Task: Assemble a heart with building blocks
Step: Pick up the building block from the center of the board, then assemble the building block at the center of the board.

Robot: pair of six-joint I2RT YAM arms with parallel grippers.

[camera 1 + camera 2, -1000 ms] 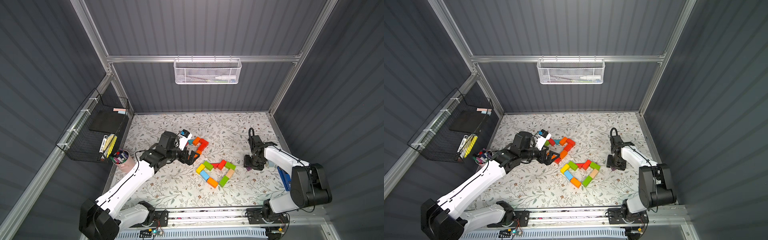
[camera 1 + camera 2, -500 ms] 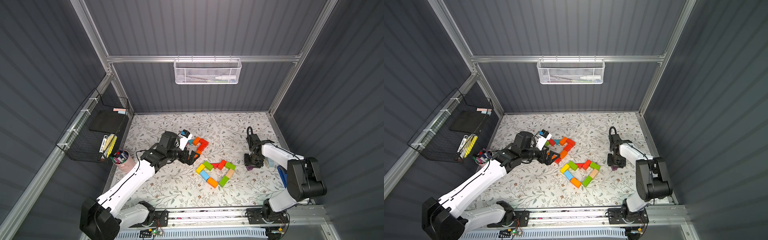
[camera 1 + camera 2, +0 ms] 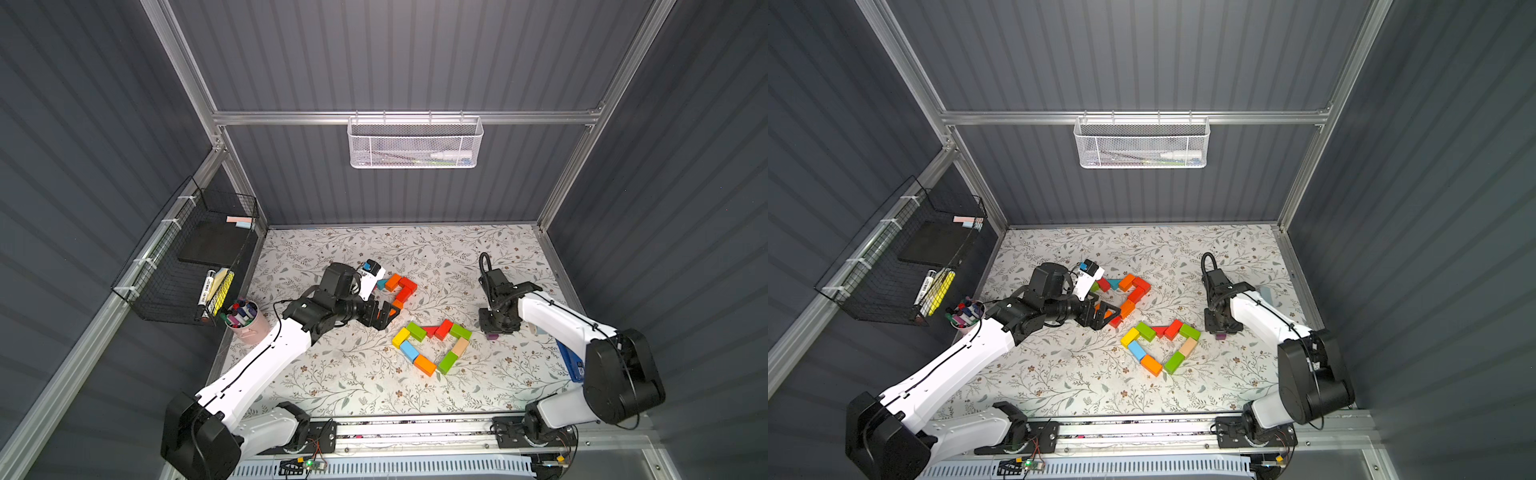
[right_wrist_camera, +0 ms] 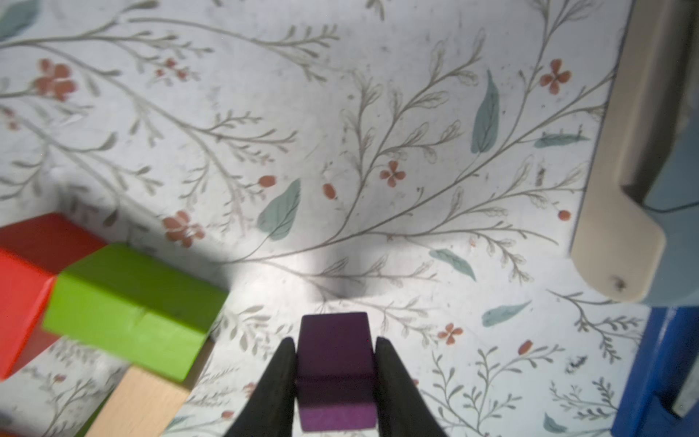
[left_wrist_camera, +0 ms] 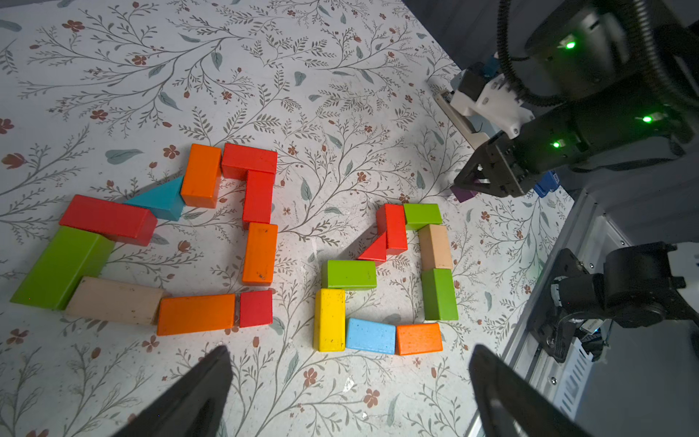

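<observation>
Grabbing the purple cube [image 4: 334, 378] looks like the step we're on. The right claw [image 4: 334, 344] has a finger pressed against each side of the cube, so we'd call that a grip. The cube seems to be just off the table [image 3: 353, 374], just beside the heart [image 3: 424, 365] and near its green block [image 4: 128, 306]. The left claw [image 5: 348, 393] is spread wide open with nothing in it. It's hovering by another heart of blocks [image 5: 261, 196], on the far side of the first heart from the cube.

Tips, as we see it:
- The fingers only catch the cube near their tips, so we'd lift a bit higher first and check it doesn't twist.
- The green block and the tan block [image 4: 143, 401] sit close by, so no sideways drag until we're clear of them.
- The heart looks mostly closed, and we honestly can't tell which spot the cube is meant for.
- Wherever it goes, we'd lower it until it rests flat and then let go, so the neighbours don't get bumped out of line.
</observation>
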